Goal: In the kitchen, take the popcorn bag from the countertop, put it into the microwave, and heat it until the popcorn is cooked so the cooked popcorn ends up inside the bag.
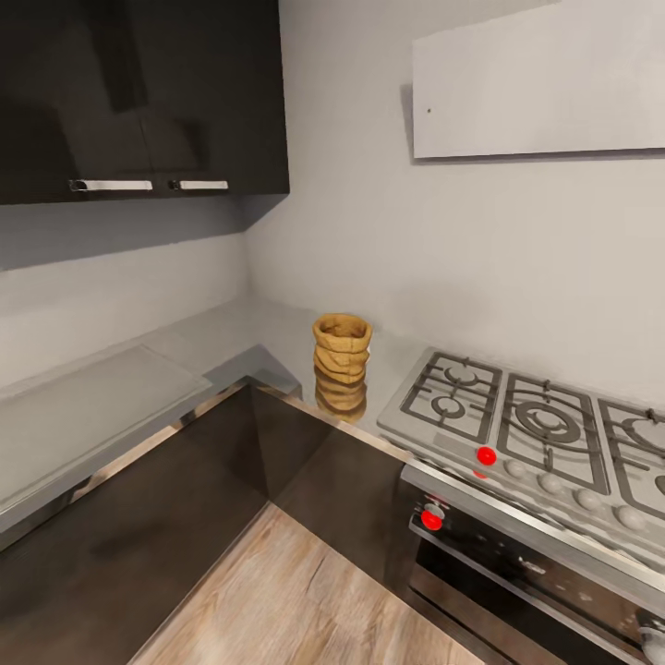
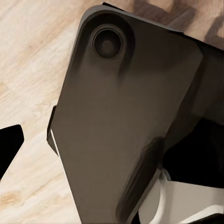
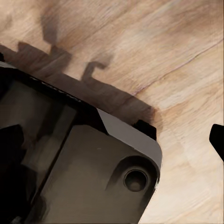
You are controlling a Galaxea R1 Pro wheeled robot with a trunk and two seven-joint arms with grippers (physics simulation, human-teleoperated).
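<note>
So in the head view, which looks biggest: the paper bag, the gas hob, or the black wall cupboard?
1. Black wall cupboard, cut off by the frame.
2. Gas hob, also cut off at the right edge.
3. Popcorn bag, clearly smallest, standing upright on the countertop beside the hob.

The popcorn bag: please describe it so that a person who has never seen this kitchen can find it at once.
Find the gas stove with red knobs. Just to its left, on the grey countertop near the corner of the walls, stands the popcorn bag. It is the one tan-brown, crumpled paper sack there, upright, with ring-like folds and an open round mouth.
</note>
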